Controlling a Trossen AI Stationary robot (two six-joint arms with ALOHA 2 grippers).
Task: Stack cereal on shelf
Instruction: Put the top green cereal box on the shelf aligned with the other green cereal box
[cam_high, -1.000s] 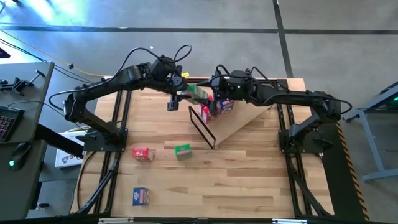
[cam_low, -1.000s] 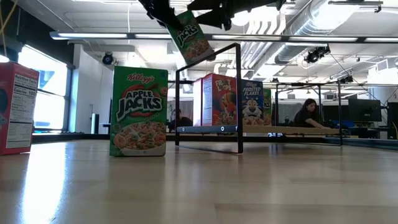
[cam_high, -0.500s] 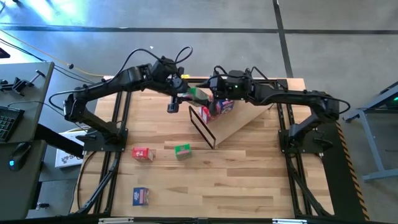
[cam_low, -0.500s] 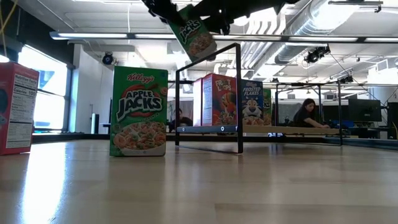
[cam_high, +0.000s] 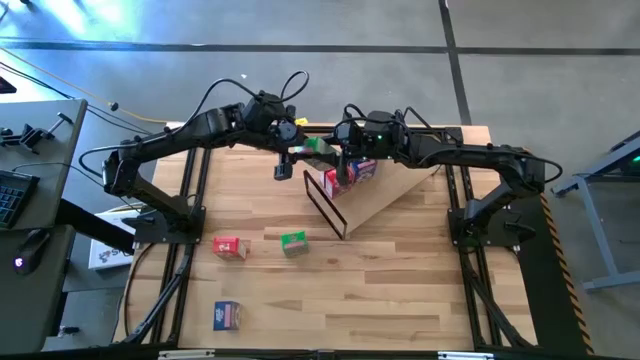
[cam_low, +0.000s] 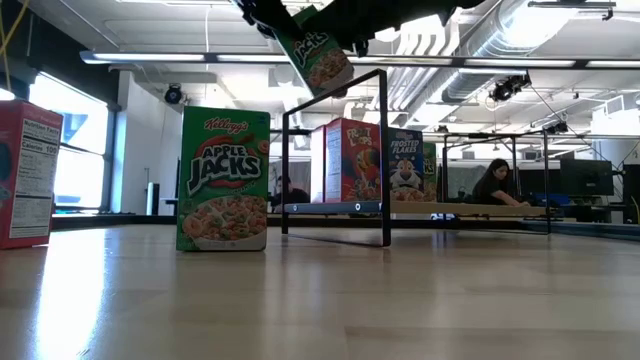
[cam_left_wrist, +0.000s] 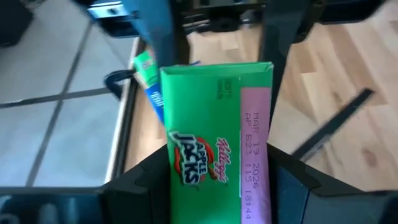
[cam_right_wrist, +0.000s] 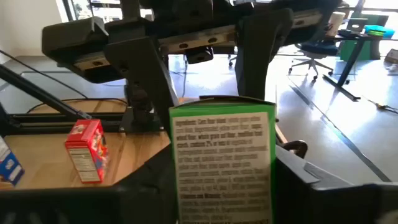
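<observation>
A green cereal box (cam_high: 318, 148) hangs in the air above the upper end of the slanted plywood shelf (cam_high: 385, 200), between both arms. My left gripper (cam_high: 300, 152) is shut on it from the table's left, and my right gripper (cam_high: 338, 152) is shut on it from the right. In the low view the box (cam_low: 316, 55) sits tilted, above the shelf's black wire frame (cam_low: 385, 150). Red and blue cereal boxes (cam_high: 345, 175) stand on the shelf board behind that frame. My left gripper pinches the green box (cam_left_wrist: 217, 137) between its two fingers (cam_left_wrist: 140, 183), one on each side of the face that carries the date stamp (cam_left_wrist: 254, 155). The fingers slant down from the table's left. The box is lifted clear and tilted. My right gripper has the box's opposite end (cam_right_wrist: 222, 168) between its two fingers (cam_right_wrist: 295, 180), one on each side of the panel of small print. The fingers come almost level from the table's right. The box hangs clear of the shelf, and my left gripper's fingers (cam_right_wrist: 149, 74) hold its far end.
On the table in front of the shelf a red box (cam_high: 230, 246) and a green box (cam_high: 293, 241) stand side by side. A blue box (cam_high: 228, 315) lies near the front left edge. A person sits at a desk in the room beyond (cam_low: 493, 180).
The green box has shifted a little toward my right gripper, held up by my left gripper throughout. It stays tilted and clear of the shelf. Both arms have kept their places.
</observation>
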